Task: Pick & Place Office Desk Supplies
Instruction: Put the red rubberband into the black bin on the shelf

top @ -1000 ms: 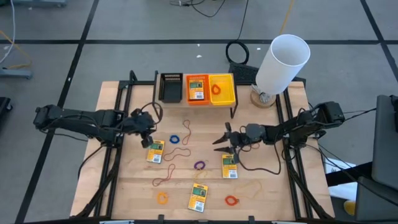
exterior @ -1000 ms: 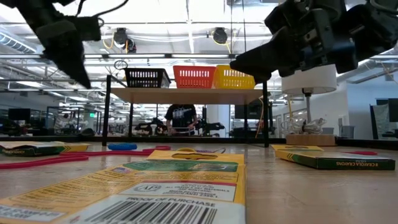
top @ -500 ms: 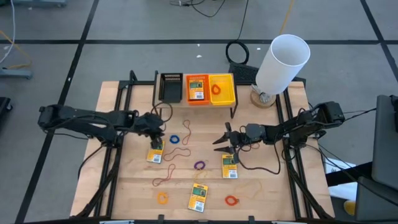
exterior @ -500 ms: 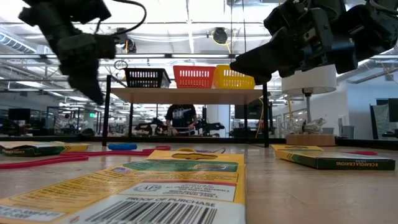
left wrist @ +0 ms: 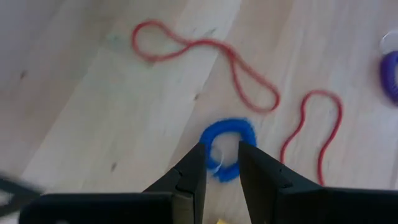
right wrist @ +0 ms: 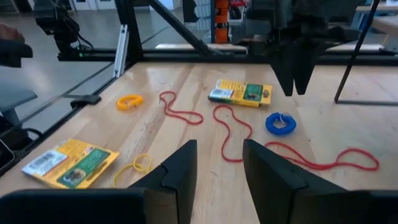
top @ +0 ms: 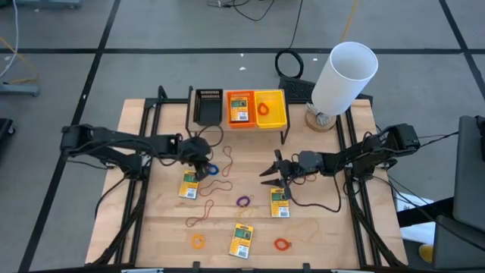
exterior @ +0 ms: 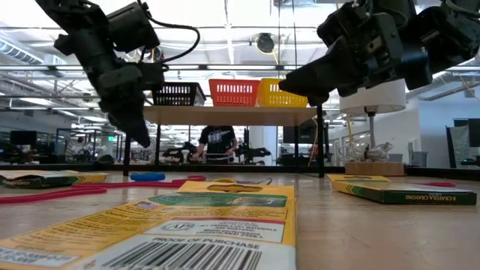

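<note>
My left gripper hangs open by a narrow gap, pointing steeply down just above a blue rubber band that lies flat on the table. Its fingers are clear of the band. A yellow pack lies beside it, toward the near edge. My right gripper stands open and level above the table's middle right, with nothing between its fingers. Another yellow pack lies near it and a third at the near edge. Red, purple and orange bands lie loose.
At the far side a raised shelf carries a black bin, an orange bin with a yellow pack in it and a yellow bin with an orange band. A big white cylinder leans at the far right corner.
My left gripper has swung toward the table's right and come down, still moving as it nears the blue band; its finger gap looks unchanged. My right gripper has kept still. Nothing on the table has moved.
</note>
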Controlling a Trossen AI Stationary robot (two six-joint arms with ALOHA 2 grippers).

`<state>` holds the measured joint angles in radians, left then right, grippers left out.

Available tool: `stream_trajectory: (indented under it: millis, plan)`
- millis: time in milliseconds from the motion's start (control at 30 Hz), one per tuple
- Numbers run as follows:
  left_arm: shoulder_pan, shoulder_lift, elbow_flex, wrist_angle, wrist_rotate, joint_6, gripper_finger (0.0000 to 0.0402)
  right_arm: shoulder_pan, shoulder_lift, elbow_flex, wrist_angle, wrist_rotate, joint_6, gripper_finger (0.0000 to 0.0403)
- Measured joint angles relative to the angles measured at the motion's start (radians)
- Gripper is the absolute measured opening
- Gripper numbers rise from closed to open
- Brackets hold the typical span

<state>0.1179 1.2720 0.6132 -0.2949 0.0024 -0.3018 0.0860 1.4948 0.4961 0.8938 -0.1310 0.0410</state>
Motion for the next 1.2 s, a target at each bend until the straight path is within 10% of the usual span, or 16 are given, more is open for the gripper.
stream_trajectory:
  millis: [1200]
  plan:
    - [0.001,0.268,0.001,0.412,-0.021,0.035,0.0081,0.000,0.000,0.000,-0.016,0.005,-0.001,0.0118]
